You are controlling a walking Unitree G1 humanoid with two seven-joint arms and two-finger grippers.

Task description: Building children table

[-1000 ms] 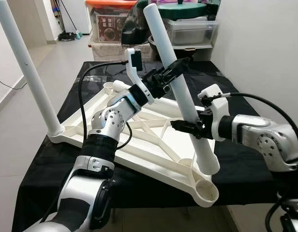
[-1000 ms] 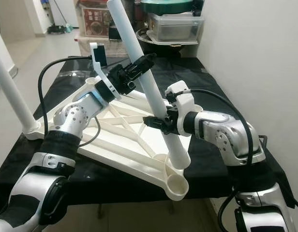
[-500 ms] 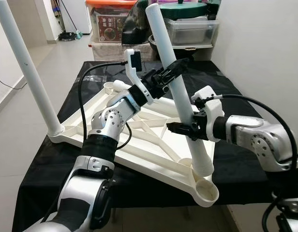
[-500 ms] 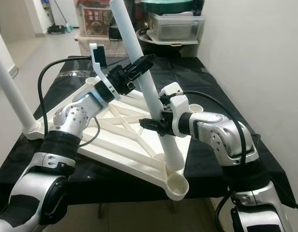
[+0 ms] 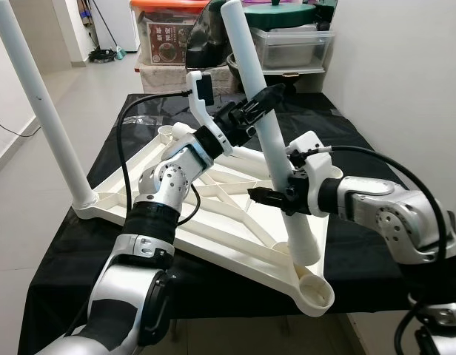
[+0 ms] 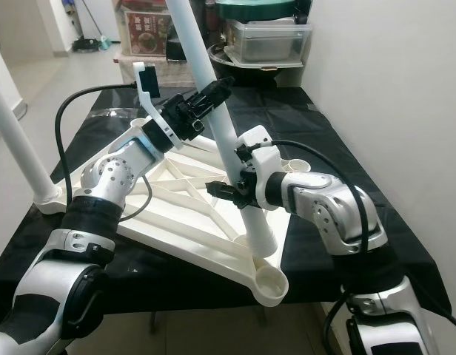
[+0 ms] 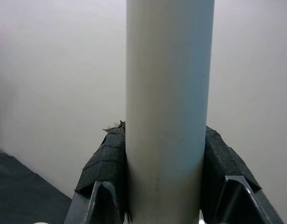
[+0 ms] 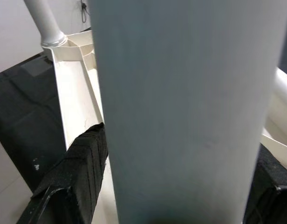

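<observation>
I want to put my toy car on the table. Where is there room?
Bare black cloth lies on the robot's right, between the white tabletop frame and the wall. The middle is crowded: both grippers, left gripper and right gripper, hold the white leg.

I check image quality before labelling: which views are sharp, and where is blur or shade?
Both eye views are sharp and evenly lit. In the left wrist view the table leg stands close and soft, finger pads shaded; in the right wrist view it blurs more.
</observation>
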